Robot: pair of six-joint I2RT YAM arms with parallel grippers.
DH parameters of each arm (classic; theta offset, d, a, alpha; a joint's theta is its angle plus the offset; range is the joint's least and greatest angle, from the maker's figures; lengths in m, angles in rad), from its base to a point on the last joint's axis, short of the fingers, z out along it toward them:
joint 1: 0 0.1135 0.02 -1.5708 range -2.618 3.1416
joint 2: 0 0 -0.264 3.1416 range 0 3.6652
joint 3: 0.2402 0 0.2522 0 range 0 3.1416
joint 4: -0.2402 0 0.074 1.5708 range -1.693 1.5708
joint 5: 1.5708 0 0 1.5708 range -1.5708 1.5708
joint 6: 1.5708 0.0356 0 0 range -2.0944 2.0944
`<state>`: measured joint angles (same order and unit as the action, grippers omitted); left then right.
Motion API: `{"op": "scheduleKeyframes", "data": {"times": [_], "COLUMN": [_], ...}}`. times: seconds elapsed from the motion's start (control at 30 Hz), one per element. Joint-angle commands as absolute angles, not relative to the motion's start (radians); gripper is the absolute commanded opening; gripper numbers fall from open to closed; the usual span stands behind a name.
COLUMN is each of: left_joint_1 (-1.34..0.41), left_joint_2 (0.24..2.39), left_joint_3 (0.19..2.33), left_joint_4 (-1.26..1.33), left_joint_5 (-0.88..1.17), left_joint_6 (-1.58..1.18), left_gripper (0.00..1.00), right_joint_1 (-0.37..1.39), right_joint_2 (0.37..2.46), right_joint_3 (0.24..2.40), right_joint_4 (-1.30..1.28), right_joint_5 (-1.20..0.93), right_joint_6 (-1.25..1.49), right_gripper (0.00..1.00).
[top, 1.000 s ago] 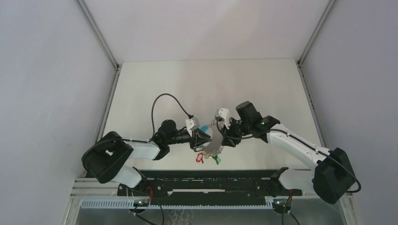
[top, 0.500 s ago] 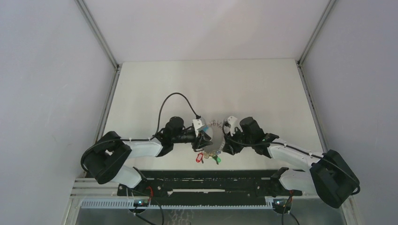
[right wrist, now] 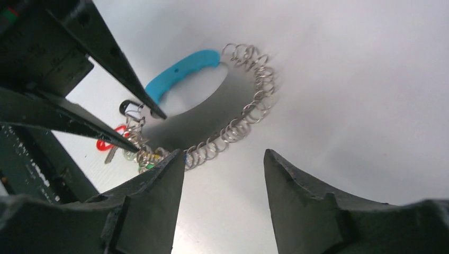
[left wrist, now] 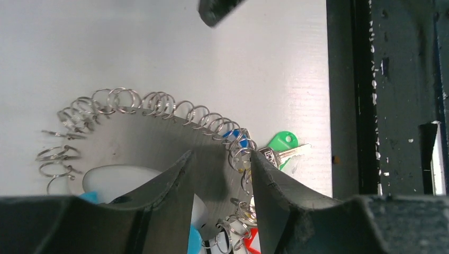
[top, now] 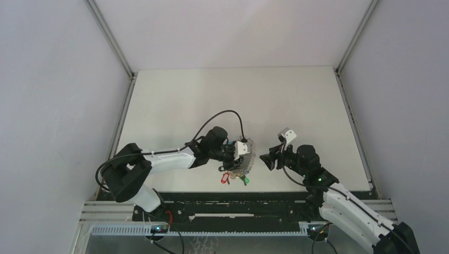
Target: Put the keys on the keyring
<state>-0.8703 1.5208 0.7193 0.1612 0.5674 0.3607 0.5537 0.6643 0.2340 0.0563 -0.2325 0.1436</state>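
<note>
The keyring (left wrist: 159, 103) lies flat on the white table, a wide loop strung with many small silver rings and a cyan plastic grip (right wrist: 182, 69). A small blue key head (left wrist: 236, 138) sits among the rings beside the green-headed key (left wrist: 283, 143). My left gripper (left wrist: 219, 159) hovers low over the loop's near side, open, and the strand of rings runs between its fingers (left wrist: 265, 180) without being clamped. My right gripper (right wrist: 222, 159) is open and empty, off to the right of the keyring (top: 248, 159) and facing it. From above, the left gripper (top: 238, 157) covers part of the loop.
A red plastic tag (top: 226, 178) and the green key (top: 244, 181) lie at the loop's near edge. The black rail (left wrist: 381, 106) at the table's front runs just in front of them. The left arm's cable (top: 222, 114) arches above the table.
Both grippers have opened. The left one slid right and now stands over the keyring. The right arm pulled back toward the near right, away from the loop, which now rests on the table.
</note>
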Motion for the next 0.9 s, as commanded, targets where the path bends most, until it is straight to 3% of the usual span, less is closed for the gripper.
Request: {"op": "scheduleKeyframes", "data": {"times": [0.0, 0.2, 0.47, 0.87], "left_joint_1": [-0.923, -0.977, -0.983, -0.906], "left_joint_2": [1.572, 1.671, 1.749, 1.742], "left_joint_3": [0.830, 0.938, 1.014, 0.986], "left_joint_4": [-0.012, -0.077, -0.137, 0.018], "left_joint_5": [0.487, 0.402, 0.353, 0.236], "left_joint_6": [0.471, 0.472, 0.460, 0.222], "left_gripper": [0.48, 0.49, 0.48, 0.44], "right_joint_1": [0.509, 0.466, 0.452, 0.436], "right_joint_2": [0.547, 0.438, 0.441, 0.502], "right_joint_3": [0.178, 0.157, 0.161, 0.173], "right_joint_4": [0.117, 0.078, 0.070, 0.081], "right_joint_5": [-0.189, -0.195, -0.215, -0.267], "right_joint_6": [0.195, 0.224, 0.232, 0.229], "right_gripper": [0.59, 0.61, 0.61, 0.61]}}
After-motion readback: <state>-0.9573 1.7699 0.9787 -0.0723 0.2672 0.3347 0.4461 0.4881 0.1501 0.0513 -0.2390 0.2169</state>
